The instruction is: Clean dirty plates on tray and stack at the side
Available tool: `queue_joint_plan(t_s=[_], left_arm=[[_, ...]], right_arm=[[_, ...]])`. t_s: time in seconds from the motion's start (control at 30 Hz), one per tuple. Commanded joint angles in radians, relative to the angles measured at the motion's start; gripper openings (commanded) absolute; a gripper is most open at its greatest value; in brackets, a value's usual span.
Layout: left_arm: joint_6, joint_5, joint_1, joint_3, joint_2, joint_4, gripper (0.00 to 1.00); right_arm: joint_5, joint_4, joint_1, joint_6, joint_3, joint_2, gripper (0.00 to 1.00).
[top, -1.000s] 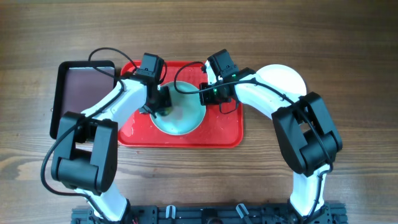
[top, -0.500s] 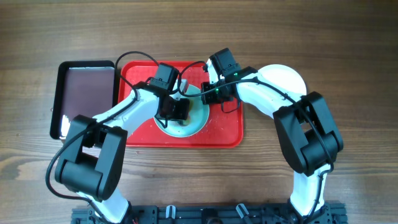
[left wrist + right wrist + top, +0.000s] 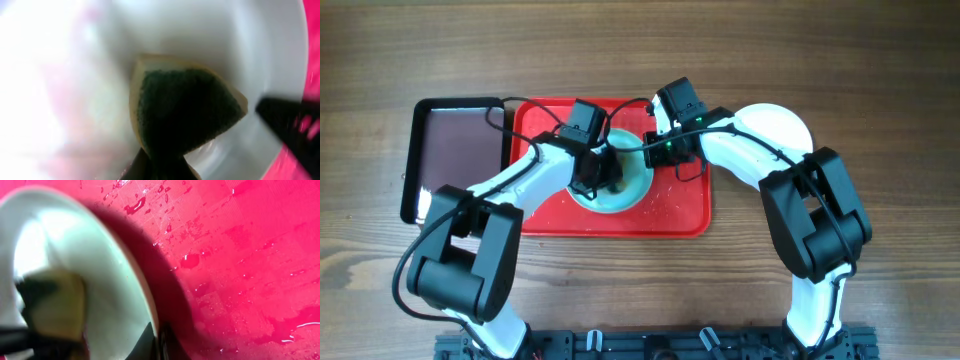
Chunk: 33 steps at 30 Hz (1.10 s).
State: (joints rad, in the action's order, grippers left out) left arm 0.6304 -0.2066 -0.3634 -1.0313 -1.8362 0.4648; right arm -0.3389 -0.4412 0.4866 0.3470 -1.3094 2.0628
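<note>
The wooden table (image 3: 880, 60) carries the red tray (image 3: 670, 215) at its middle. A smaller black tray (image 3: 450, 150) lies just left of it. A white plate (image 3: 780, 120) sits on the table right of the red tray, partly under the right arm. A turquoise plate (image 3: 620, 200) rests on the red tray, near its middle, between the two arms. The tray floor right of the plate is wet and speckled with droplets.

The right gripper (image 3: 655, 150) is closed on the turquoise plate's right rim, one finger on either side of the edge. The left gripper (image 3: 595, 175) is clamped on a green-and-yellow sponge (image 3: 185, 110), whose yellow face presses into the plate's hollow.
</note>
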Motion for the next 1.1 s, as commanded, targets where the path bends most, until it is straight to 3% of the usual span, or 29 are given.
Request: queue_joint_plan(t_s=[0.0, 0.2, 0.4, 0.57, 0.73, 0.97, 1.07], left_arm=[[0.175, 0.311, 0.042, 0.047, -0.058, -0.056, 0.04], [0.210, 0.504, 0.050, 0.047, -0.058, -0.098, 0.04], [0.233, 0.452, 0.071, 0.047, -0.058, 0.045, 0.04], [0.061, 0.237, 0.101, 0.047, -0.058, 0.155, 0.04], [-0.174, -0.044, 0.167, 0.047, -0.058, 0.168, 0.04], [-0.310, -0.410, 0.330, 0.045, -0.058, 0.173, 0.04], [-0.375, -0.483, 0.363, 0.045, -0.058, 0.188, 0.04]], right_arm=[[0.003, -0.005, 0.007, 0.023, -0.009, 0.031, 0.04], [0.003, -0.005, 0.007, 0.023, -0.009, 0.031, 0.04], [0.003, -0.005, 0.007, 0.023, -0.009, 0.031, 0.04], [0.002, -0.005, 0.011, 0.041, -0.009, 0.031, 0.04], [-0.013, -0.005, 0.034, 0.059, -0.009, 0.032, 0.04], [-0.093, 0.021, 0.047, 0.101, -0.008, 0.043, 0.04], [-0.092, 0.024, 0.047, 0.102, -0.008, 0.043, 0.04]])
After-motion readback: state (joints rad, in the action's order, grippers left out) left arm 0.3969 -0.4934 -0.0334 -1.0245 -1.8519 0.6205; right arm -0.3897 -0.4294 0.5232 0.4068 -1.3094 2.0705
